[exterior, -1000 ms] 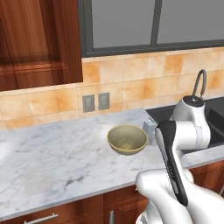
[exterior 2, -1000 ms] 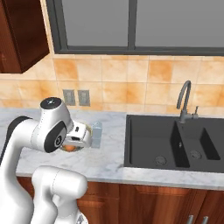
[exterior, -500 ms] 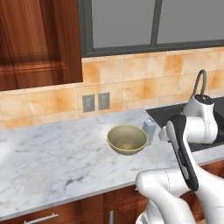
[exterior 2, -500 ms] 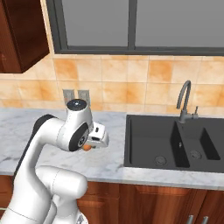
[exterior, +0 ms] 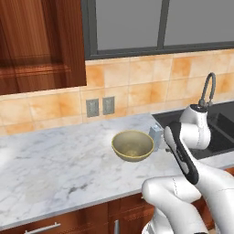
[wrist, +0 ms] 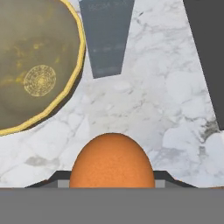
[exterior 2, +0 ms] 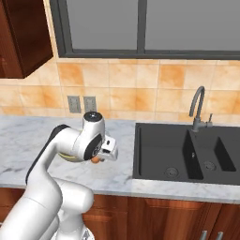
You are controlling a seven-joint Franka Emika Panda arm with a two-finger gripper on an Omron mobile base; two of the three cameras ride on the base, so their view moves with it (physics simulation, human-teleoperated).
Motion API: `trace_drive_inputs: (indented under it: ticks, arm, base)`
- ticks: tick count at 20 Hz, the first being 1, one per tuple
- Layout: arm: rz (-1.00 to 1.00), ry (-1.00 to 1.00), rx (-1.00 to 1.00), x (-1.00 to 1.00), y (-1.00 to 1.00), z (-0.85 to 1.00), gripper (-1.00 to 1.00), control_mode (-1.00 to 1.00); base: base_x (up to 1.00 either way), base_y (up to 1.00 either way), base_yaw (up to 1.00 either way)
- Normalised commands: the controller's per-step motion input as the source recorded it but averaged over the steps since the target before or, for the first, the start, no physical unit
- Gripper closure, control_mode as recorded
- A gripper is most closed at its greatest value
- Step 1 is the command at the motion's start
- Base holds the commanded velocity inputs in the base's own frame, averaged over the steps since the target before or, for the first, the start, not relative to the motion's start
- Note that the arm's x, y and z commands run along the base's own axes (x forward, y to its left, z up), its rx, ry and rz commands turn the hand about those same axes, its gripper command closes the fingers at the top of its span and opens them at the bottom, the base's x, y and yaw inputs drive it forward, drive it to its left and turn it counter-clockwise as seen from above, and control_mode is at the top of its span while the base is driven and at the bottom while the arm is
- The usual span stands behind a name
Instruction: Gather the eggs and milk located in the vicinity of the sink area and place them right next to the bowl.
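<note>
Left base view: my arm bends over the marble counter to the right of the bowl, and the milk stands just behind the bowl's right side, partly hidden by my arm.

Right base view: my gripper hangs low over the counter left of the sink, with something orange, probably the egg, beneath it.

Hand view: my fingers are clamped on the egg above the marble, bowl and milk just ahead.
</note>
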Motion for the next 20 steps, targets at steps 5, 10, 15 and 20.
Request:
trace_drive_inputs:
  ticks: [5, 10, 15, 20]
  arm:
    - [-0.06, 0.00, 0.18, 0.19, 0.00, -0.35, 1.00, -1.00]
    - [-0.19, 0.00, 0.14, 0.14, 0.00, -0.15, 1.00, -1.00]
    - [-0.26, 0.01, 0.02, 0.19, 0.11, -0.03, 1.00, -1.00]
    - [-0.08, 0.00, 0.00, 0.01, 0.31, -0.23, 1.00, -1.00]
  base:
    - [0.00, 0.00, 0.00]
    - [0.00, 0.00, 0.00]
    - [0.00, 0.00, 0.00]
    - [0.00, 0.00, 0.00]
